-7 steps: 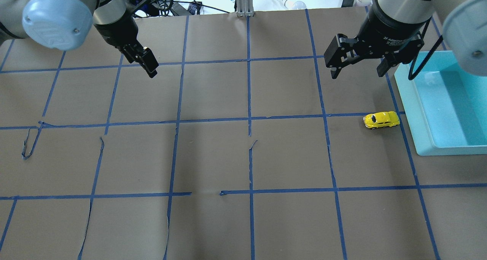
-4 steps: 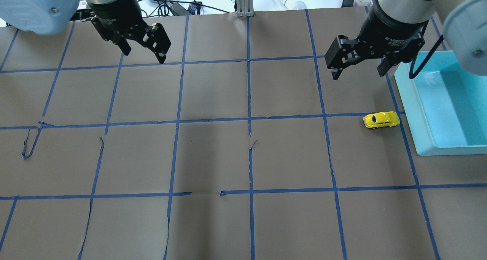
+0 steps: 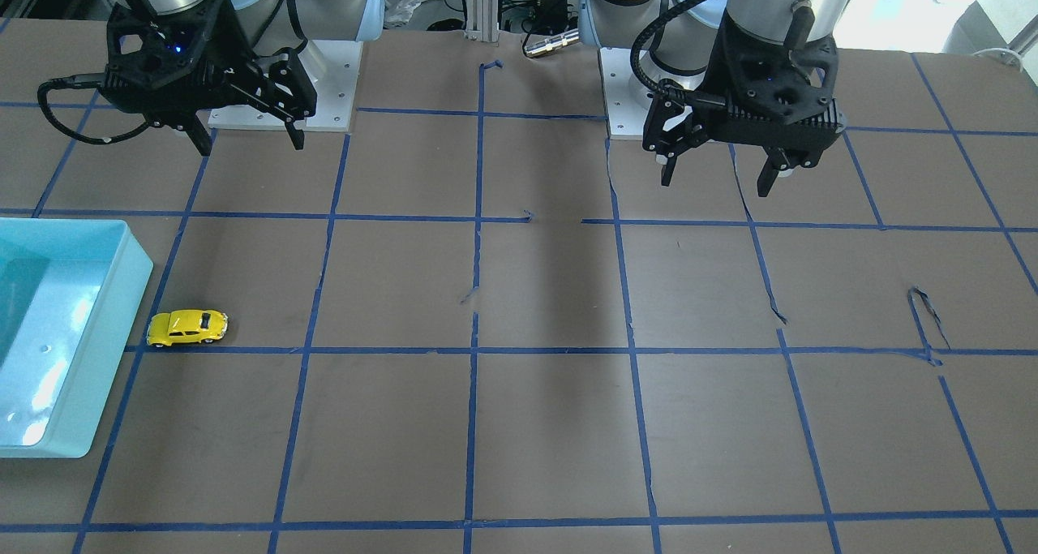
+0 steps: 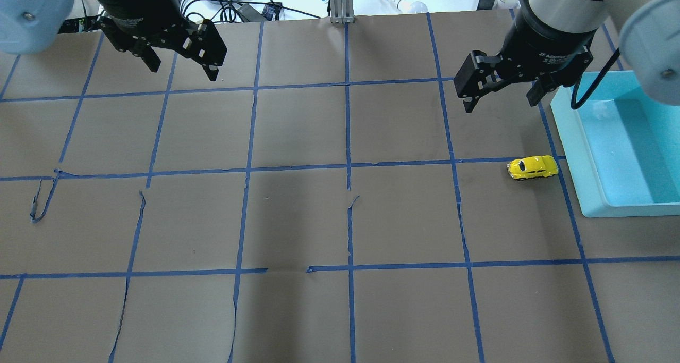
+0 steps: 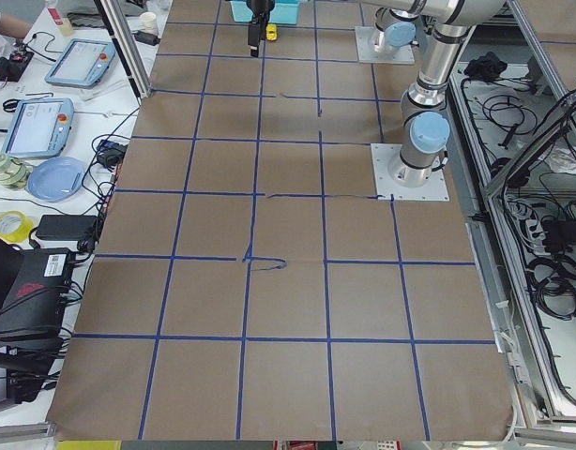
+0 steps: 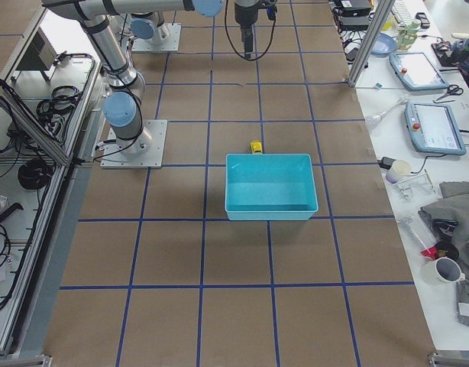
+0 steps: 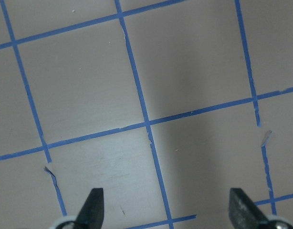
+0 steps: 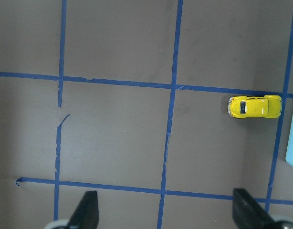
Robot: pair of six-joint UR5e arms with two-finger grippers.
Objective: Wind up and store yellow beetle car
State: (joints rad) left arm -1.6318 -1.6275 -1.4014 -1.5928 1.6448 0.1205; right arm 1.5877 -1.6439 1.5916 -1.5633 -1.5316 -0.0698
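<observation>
The yellow beetle car (image 4: pixel 533 168) stands on the brown table just left of the teal bin (image 4: pixel 571 158), apart from it. It also shows in the front view (image 3: pixel 187 328) and the right wrist view (image 8: pixel 255 107). My right gripper (image 4: pixel 500 105) is open and empty, raised over the table behind and a little left of the car; its fingers frame the wrist view (image 8: pixel 166 207). My left gripper (image 4: pixel 184 73) is open and empty, raised over the far left of the table, and its wrist view (image 7: pixel 165 205) shows only table.
The table is brown paper with a blue tape grid, the tape torn and lifted in places (image 4: pixel 40 203). An aluminium post (image 4: pixel 340 1) and cables stand at the far edge. The arm bases (image 3: pixel 284 92) sit at the robot's side.
My left gripper has turned from side-on to fingers spread across the view and moved back toward the far left edge. My right gripper and the car have hardly moved.
</observation>
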